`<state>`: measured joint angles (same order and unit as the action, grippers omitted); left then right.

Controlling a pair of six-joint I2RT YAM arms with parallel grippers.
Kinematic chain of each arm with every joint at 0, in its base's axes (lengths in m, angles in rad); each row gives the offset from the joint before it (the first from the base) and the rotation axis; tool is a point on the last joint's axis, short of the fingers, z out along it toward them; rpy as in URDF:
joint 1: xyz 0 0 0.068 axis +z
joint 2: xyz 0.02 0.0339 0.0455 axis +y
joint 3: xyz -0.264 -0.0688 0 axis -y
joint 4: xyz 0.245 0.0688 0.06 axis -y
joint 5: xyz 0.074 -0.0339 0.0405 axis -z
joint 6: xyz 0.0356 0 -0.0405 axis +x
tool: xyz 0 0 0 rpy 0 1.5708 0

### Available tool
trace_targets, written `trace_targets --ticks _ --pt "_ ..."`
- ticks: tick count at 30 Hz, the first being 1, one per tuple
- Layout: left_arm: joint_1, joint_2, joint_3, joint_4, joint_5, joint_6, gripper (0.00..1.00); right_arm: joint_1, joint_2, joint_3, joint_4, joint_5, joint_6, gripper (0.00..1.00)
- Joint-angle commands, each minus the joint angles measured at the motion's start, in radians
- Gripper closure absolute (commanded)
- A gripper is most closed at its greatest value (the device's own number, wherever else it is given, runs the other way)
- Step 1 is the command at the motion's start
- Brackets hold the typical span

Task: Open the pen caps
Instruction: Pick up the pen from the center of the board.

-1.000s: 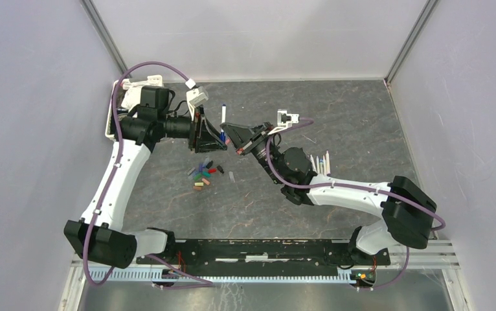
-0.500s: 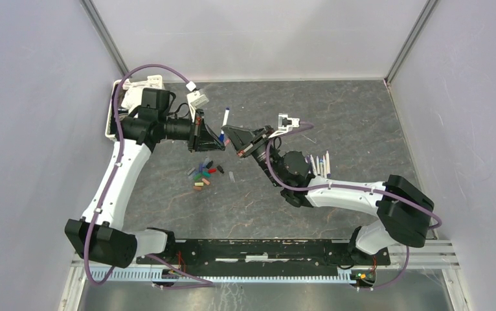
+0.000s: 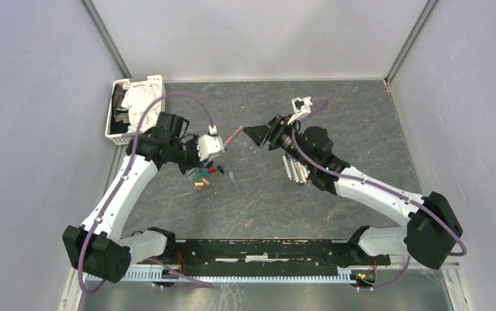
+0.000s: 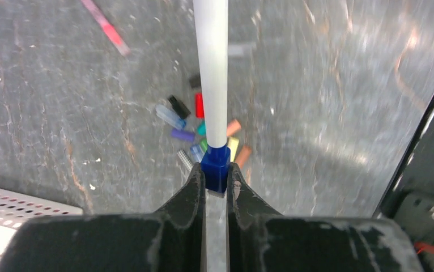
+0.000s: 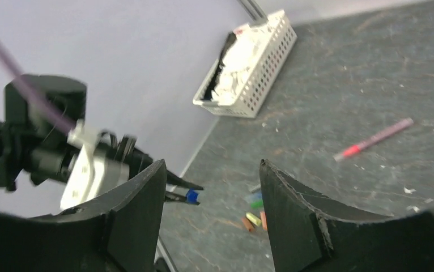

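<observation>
Caps (image 3: 201, 177) lie in a loose pile on the worktop (image 3: 252, 201), left of centre. One more, the blue cap (image 4: 215, 165), is up in the left jaws. A second ago the two arms met over the far middle with a pen between them. Since then the left jaws have clenched on the blue cap and swung nearer, to hang over the pile. The right jaws have let go, stand wide apart with nothing in them, and have drawn back to the right.

The left wrist view shows the white barrel (image 4: 212, 62) still seated in the blue cap. So this cap looks not yet off, and the pen now hangs from the left arm alone. Probably the right arm must take the barrel again to pull.

The caps are stubby bits of hard plastic in green, red, orange, black and violet. The blue one looks square-sided. The barrel is a smooth, round white tube that could slip. A pink pen (image 3: 234, 135) lies alone on the far middle, and bare pens (image 3: 295, 172) lie bunched under the right arm. The worktop is dark, mottled like stone and flecked with pale scuffs. At far left a white perforated basket (image 3: 139, 80) holds crumpled white stuff.
</observation>
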<state>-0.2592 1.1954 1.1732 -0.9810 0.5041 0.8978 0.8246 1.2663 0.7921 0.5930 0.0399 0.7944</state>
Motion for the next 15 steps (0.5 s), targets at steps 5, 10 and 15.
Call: trace_targets --ticks 5,10,15 --pt "-0.191 -0.162 -0.112 -0.056 -0.297 0.389 0.98 -0.068 0.191 0.271 -0.438 -0.555 -0.051 0.34" --pt "-0.286 -0.175 -0.136 -0.059 -0.398 0.425 0.98 -0.049 0.261 0.253 -0.374 -0.656 0.015 0.38" --pt "-0.343 -0.169 -0.153 -0.056 -0.482 0.464 0.98 -0.011 0.345 0.294 -0.331 -0.786 0.056 0.41"
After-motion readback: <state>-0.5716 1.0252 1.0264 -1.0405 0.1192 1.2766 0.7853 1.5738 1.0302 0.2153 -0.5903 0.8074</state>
